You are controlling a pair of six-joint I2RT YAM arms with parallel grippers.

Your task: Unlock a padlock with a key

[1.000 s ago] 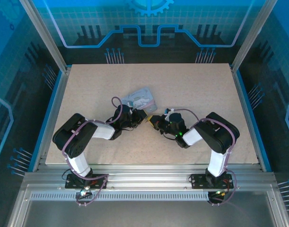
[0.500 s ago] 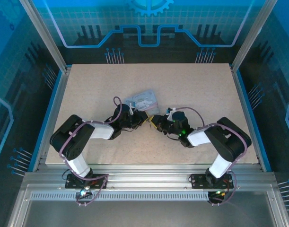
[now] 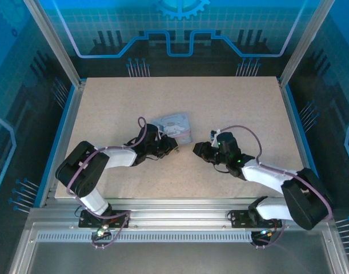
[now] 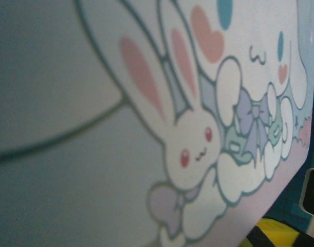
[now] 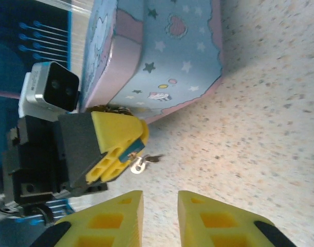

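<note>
matt speckled table (image 3: 231, 97), glossy printed tin (image 5: 167, 56), ribbed yellow plastic fingers (image 5: 110, 218).

A pale blue cartoon tin (image 3: 175, 122) printed with a white bunny lies on the speckled beige table (image 3: 231, 103).

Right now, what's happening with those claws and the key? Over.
Left gripper shut, tiny silvery key at its tip. Right gripper open, empty, facing it. Cartoon tin close beside the left.

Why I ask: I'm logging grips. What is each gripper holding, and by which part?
The left gripper pinches a small dark-blue thing, seemingly the padlock; which part cannot be told. The key dangles beside it. The right gripper holds nothing, fingers apart.
</note>
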